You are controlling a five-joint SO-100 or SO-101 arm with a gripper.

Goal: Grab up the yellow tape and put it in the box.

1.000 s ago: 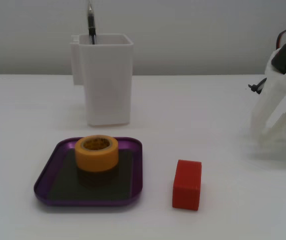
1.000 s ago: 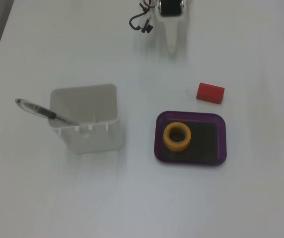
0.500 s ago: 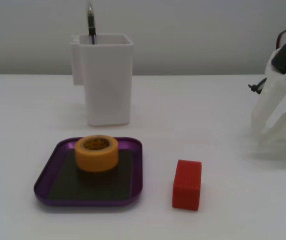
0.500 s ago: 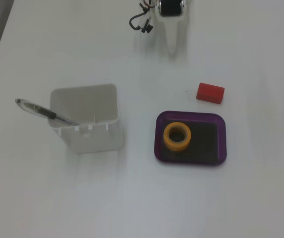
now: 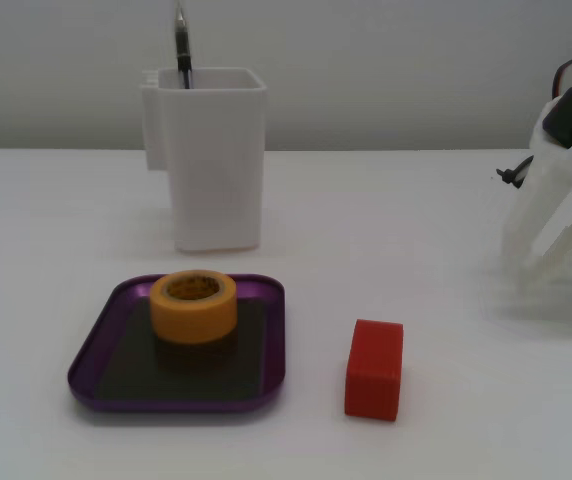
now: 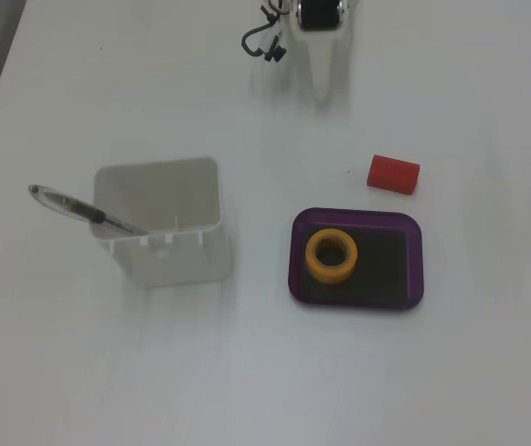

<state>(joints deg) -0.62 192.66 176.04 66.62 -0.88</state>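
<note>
Table: white and bare around the things
White container: upright at the far side; a pen sticks out of it
Hand: at the right edge in a fixed view, fingers shut, pinching nothing, well apart from the tray
Box: purple, near left, flat on the table
Yellow tape: lying flat inside the box, toward its far side
Red block: standing just right of the box, not touching it

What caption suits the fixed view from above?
Yellow tape roll lies flat inside purple metallic tray; red rectangular block and white plastic container with pen stand apart.
</note>
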